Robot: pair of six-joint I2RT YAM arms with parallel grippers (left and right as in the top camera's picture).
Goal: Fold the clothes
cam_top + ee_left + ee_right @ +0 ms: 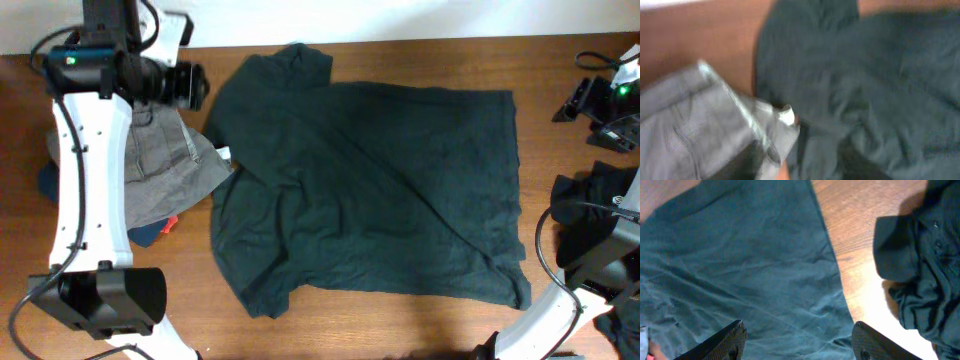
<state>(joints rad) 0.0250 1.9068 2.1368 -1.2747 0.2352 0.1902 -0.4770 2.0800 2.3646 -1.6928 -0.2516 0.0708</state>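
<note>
The green T-shirt (370,190) lies flat in the middle of the bench (450,65), so it can be folded. The right claw (799,327) hangs over its edge, spread wide, holding nothing. The left claw (190,87) is near the grey clothes (160,165) at the left edge. It is half open.

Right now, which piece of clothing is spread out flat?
The dark green T-shirt in the middle. The grey garment left of it and the black garment to the right lie crumpled.
</note>
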